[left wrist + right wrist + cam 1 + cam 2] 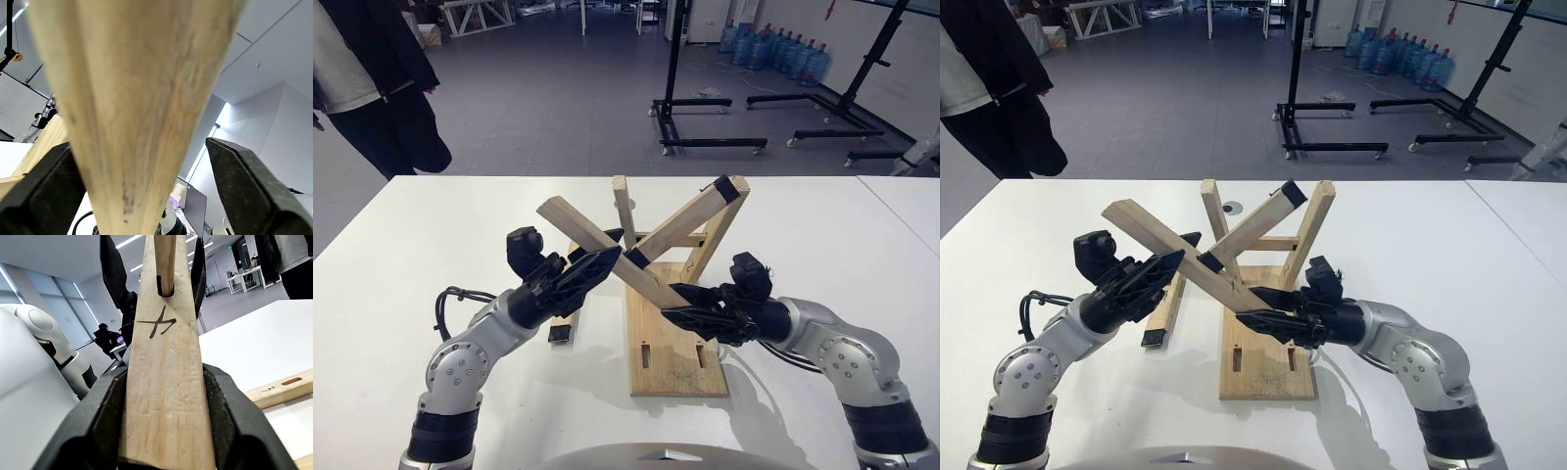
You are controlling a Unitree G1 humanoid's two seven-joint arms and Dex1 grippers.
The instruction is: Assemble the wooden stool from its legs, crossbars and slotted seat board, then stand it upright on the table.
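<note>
The whole move hangs on how the marked leg (576, 222) sits over the seat board (677, 380). The board lies flat on the tabletop (822, 245), its long side running away from me, with its slots (645, 354) toward the near end.

The leg slants across it. Its low end is over the middle of the board and its high end is off beyond the board's far left corner. The right gripper (668, 300) is clamped hard on that low end. In its wrist view both pads press the wood just below the pen mark.

The left gripper (609, 252) straddles the same leg higher up, left of the board. Its jaws are spread, with daylight on one side, so I judge it is guiding the leg and not holding it.

A single crossbar is plugged into the marked leg's notch above the board's far end.

The right arm is the nearer one to the slots. I reckon the low end must tip steeper and come toward me to meet them.
</note>
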